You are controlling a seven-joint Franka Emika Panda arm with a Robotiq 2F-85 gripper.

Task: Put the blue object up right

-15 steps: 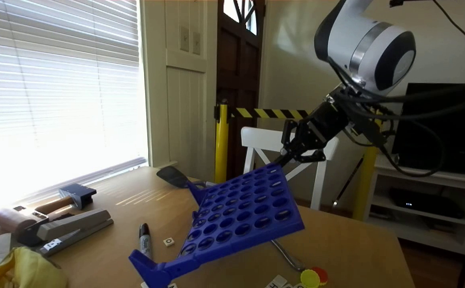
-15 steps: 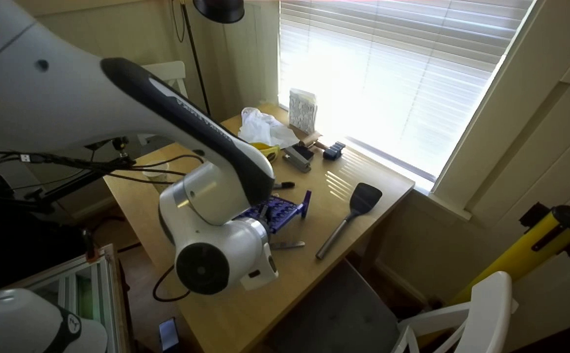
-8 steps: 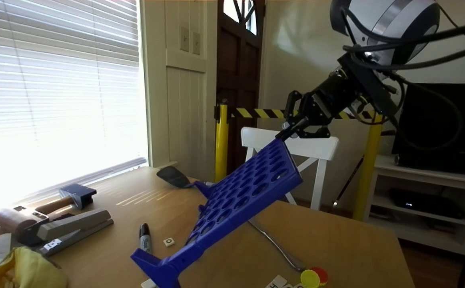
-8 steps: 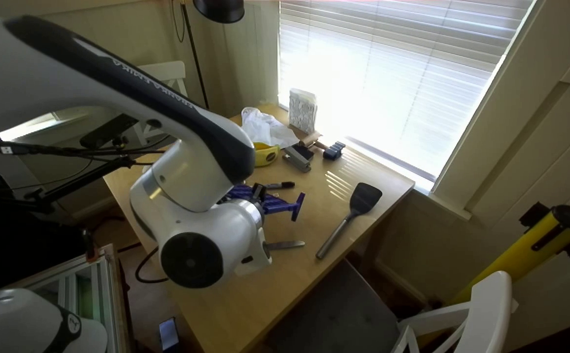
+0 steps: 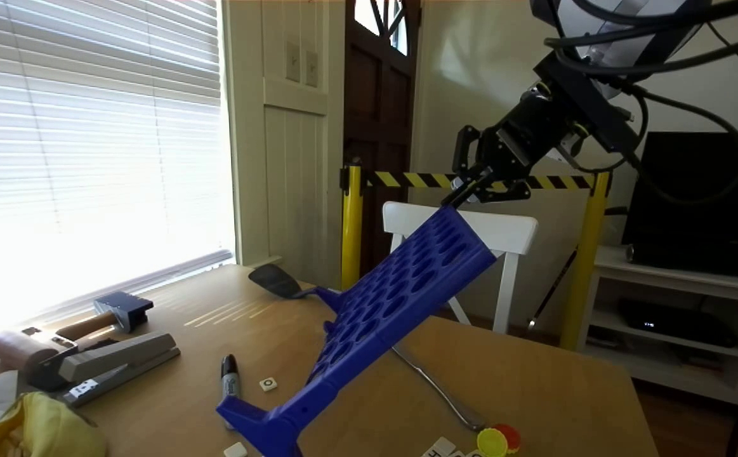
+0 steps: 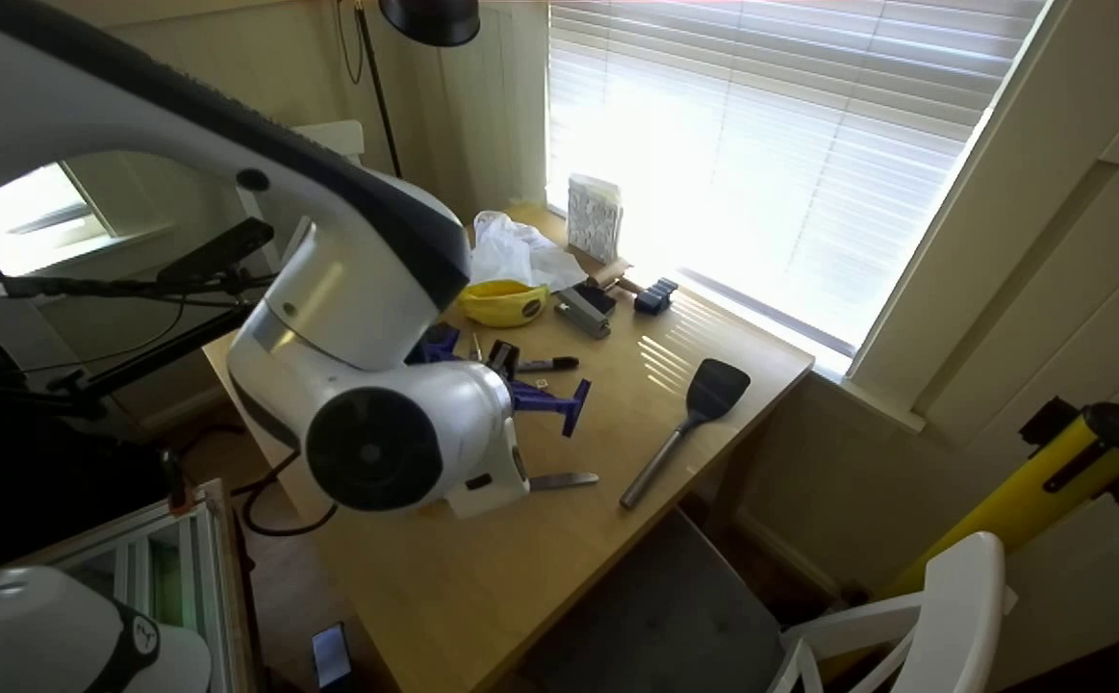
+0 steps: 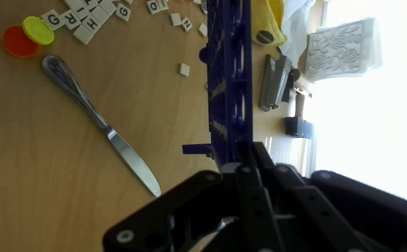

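The blue grid panel leans at a steep tilt over the table, its raised edge at the gripper and its feet low near the table top. In an exterior view only part of it, with a foot, shows past the arm. In the wrist view I look along the panel's slotted edge. My gripper is shut on the raised edge of the panel. In the wrist view the black fingertips are close together, one over the slot and one outside the wall.
A knife lies under the panel. A marker lies by its near foot, a spatula by its far side. Letter tiles and yellow and red tokens lie near. A stapler and white chair stand around.
My gripper has risen and drawn slightly back. The panel's gripped edge has come up with it, so the panel stands steeper than before, with its feet still low at the table.
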